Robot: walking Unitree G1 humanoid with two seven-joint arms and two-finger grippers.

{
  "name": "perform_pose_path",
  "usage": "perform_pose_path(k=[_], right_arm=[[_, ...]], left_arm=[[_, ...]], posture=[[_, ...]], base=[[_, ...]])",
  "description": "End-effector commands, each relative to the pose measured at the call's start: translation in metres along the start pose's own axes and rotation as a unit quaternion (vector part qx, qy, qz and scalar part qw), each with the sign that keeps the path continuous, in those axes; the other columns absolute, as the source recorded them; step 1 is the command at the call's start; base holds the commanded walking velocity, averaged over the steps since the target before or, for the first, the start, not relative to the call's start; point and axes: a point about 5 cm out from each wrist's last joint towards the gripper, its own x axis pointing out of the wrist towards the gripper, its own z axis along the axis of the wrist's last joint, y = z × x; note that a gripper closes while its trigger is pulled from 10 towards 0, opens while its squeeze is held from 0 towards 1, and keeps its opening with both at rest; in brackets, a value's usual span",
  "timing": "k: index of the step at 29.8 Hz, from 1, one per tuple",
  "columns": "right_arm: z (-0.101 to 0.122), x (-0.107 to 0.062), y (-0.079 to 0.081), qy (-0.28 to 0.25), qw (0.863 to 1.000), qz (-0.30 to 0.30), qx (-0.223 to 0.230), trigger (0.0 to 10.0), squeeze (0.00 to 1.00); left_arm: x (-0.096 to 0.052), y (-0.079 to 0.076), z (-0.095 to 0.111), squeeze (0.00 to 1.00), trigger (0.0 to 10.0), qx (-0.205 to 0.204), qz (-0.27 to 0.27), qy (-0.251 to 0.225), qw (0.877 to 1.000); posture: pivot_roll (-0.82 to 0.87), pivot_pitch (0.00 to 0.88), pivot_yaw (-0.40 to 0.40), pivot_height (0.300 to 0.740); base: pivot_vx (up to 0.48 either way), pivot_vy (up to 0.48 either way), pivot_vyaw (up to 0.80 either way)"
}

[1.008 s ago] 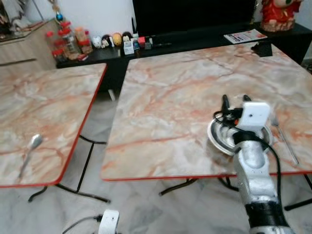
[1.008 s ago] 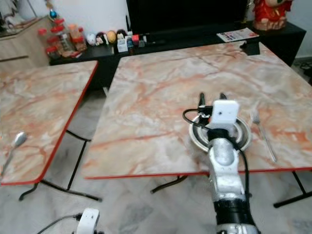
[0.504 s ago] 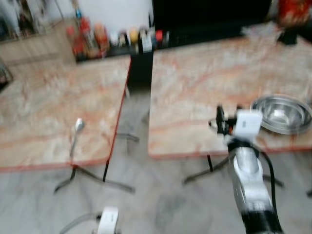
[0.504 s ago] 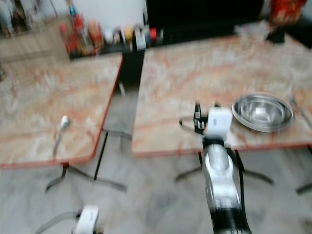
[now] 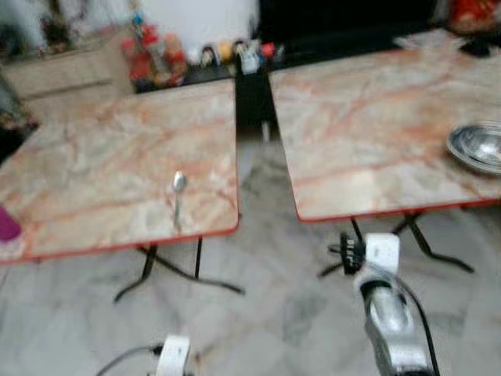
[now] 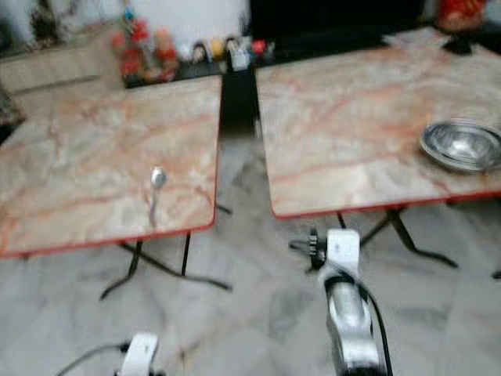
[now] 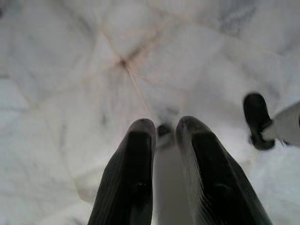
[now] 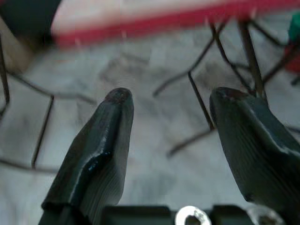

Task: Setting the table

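A metal spoon (image 5: 178,196) lies near the front edge of the left marble table (image 5: 94,157). A steel bowl (image 5: 477,146) sits near the front right of the right marble table (image 5: 368,117). My right gripper (image 5: 340,252) hangs below that table's front edge, over the floor. In the right wrist view its fingers (image 8: 101,145) stand wide apart with nothing between them, facing the red table edge (image 8: 154,26) and the table legs. My left gripper (image 7: 164,129) hangs idle over the pale floor with its fingers (image 7: 133,173) close together and holding nothing.
A floor gap (image 5: 254,168) separates the two tables, with black folding legs (image 5: 176,270) under each. Bottles and small figurines (image 5: 156,63) line a low dark cabinet at the back. A purple object (image 5: 6,225) sits at the left table's near left edge.
The view has swung left and pulled back, blurred by motion. My right gripper has come off the bowl and dropped below the table edge; the bowl stays on the table.
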Motion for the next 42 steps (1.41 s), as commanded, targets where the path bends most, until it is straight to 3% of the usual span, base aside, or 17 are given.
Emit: perform_pose_path(k=[1,2,4,5,7,18,23,31,42], right_arm=[[-0.027,-0.006,0.010,0.058,0.998,0.016,0.000,10.0,0.00],[-0.027,-0.006,0.010,0.058,0.998,0.016,0.000,10.0,0.00],[-0.058,-0.020,0.006,0.132,0.991,0.014,-0.007,10.0,0.00],[-0.058,-0.020,0.006,0.132,0.991,0.014,-0.007,10.0,0.00],[-0.079,-0.032,0.001,0.181,0.983,0.006,-0.004,10.0,0.00],[-0.119,-0.065,0.000,0.288,0.958,-0.003,0.012,10.0,0.00],[-0.124,-0.069,0.003,0.301,0.953,0.002,0.024,10.0,0.00],[-0.120,-0.064,0.007,0.294,0.955,-0.001,0.036,10.0,0.00],[-0.116,-0.059,0.009,0.289,0.956,0.001,0.046,10.0,0.00]], left_arm=[[-0.003,0.011,-0.011,0.00,10.0,0.009,0.013,0.020,1.000],[-0.003,0.011,-0.011,0.00,10.0,0.009,0.013,0.020,1.000],[-0.003,0.011,-0.010,0.00,10.0,0.008,0.013,0.019,1.000],[-0.003,0.011,-0.010,0.00,10.0,0.008,0.013,0.019,1.000],[-0.003,0.010,-0.010,0.00,10.0,0.008,0.013,0.019,1.000],[-0.003,0.014,-0.008,0.00,10.0,0.013,0.019,0.017,1.000],[-0.003,0.016,-0.004,0.00,10.0,0.010,0.022,0.015,1.000],[-0.002,0.017,-0.001,0.00,10.0,0.011,0.025,0.011,1.000],[-0.001,0.016,0.005,0.00,10.0,0.001,0.029,-0.004,1.000]], posture=[[-0.28,0.000,0.117,0.740],[-0.28,0.000,0.117,0.740],[-0.28,0.000,0.117,0.740],[-0.28,0.000,0.117,0.740],[-0.28,0.000,0.118,0.740],[-0.28,0.000,0.129,0.740],[-0.28,0.000,0.129,0.740],[-0.27,0.000,0.131,0.740],[-0.25,0.000,0.119,0.740]], base=[[0.000,0.480,0.00],[0.000,0.480,0.00],[0.000,0.480,0.00],[0.000,0.480,0.00],[0.000,0.456,0.00],[0.000,0.278,0.00],[0.000,0.000,0.00],[0.000,0.418,0.00],[0.000,0.000,0.00]])
